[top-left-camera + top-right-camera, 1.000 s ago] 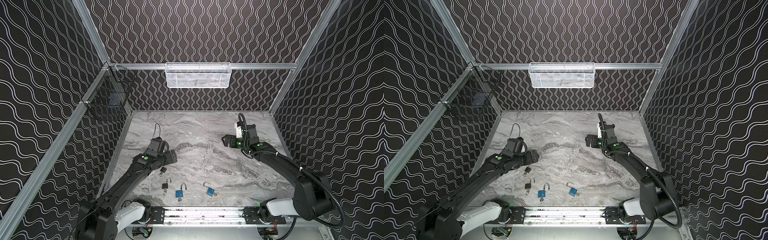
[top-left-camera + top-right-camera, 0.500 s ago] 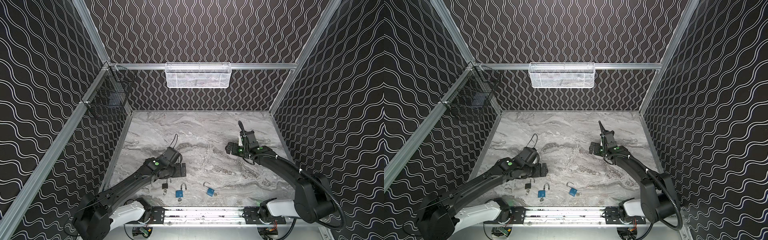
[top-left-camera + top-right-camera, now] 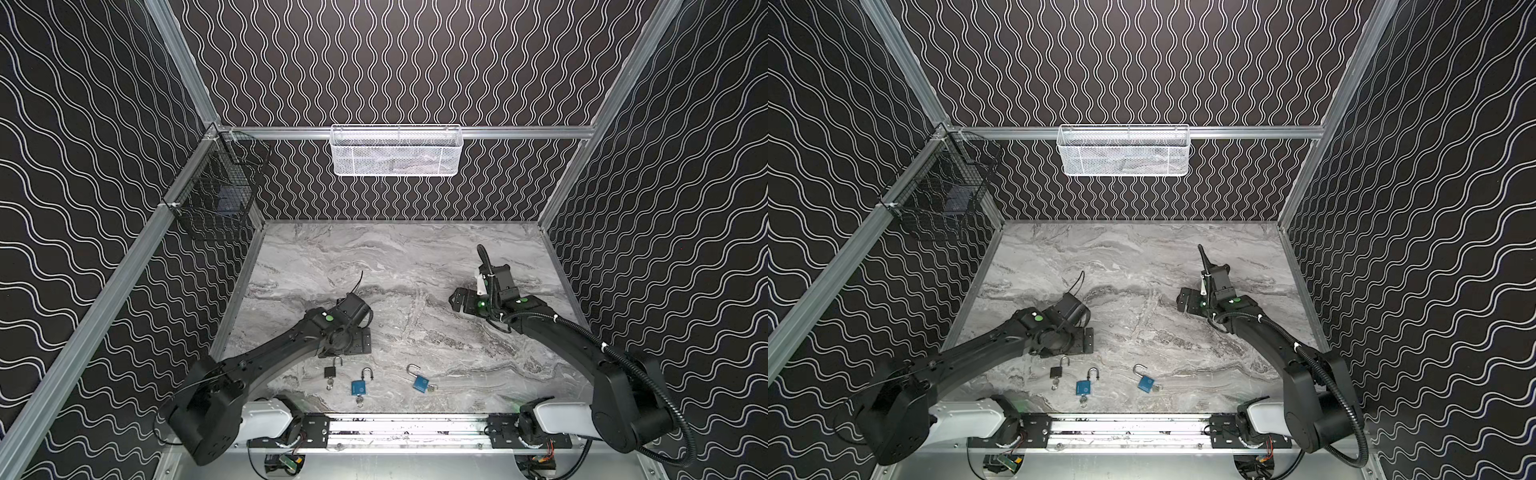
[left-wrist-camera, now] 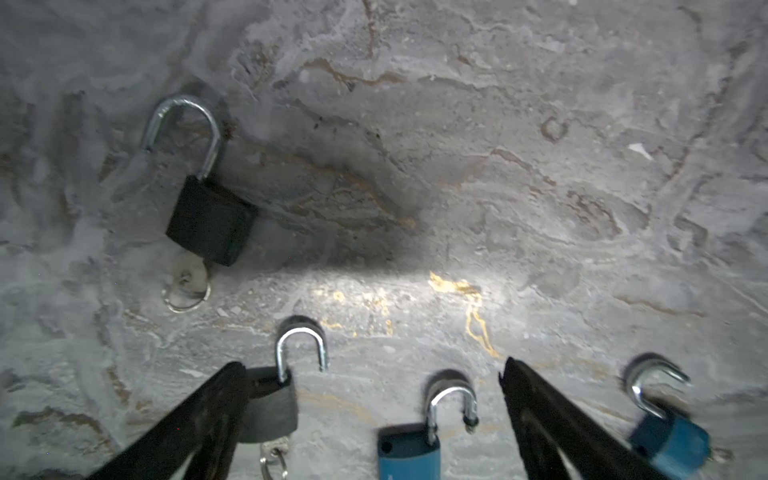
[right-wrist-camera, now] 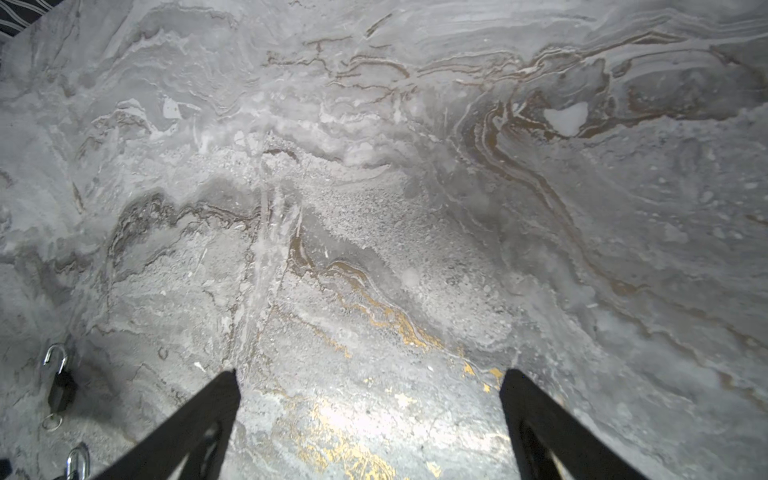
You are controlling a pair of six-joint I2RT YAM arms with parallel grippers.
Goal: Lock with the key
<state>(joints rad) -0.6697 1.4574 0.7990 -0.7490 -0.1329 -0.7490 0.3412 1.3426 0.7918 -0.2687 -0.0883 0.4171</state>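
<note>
Several small padlocks lie near the table's front edge, all with shackles swung open and a key in the base. Both top views show a black padlock [image 3: 331,371] [image 3: 1056,371], a blue padlock [image 3: 358,386] [image 3: 1084,387] and another blue padlock [image 3: 420,382] [image 3: 1145,383]. My left gripper [image 3: 353,340] [image 4: 372,365] hangs open just behind them, holding nothing. In the left wrist view a further black padlock [image 4: 208,216] with its key [image 4: 187,278] lies ahead, and one finger [image 4: 216,407] overlaps a black padlock [image 4: 270,411]. My right gripper [image 3: 461,299] [image 5: 370,374] stands open over bare marble.
A white mesh basket [image 3: 395,151] hangs on the back wall and a black wire basket [image 3: 216,199] on the left wall. An aluminium rail [image 3: 407,428] runs along the front edge. Patterned walls close in the marble table [image 3: 395,257].
My left arm has swung forward, ending just behind the row of padlocks and covering one in the top views. My right gripper has drifted a little toward the front. Both stayed open.
</note>
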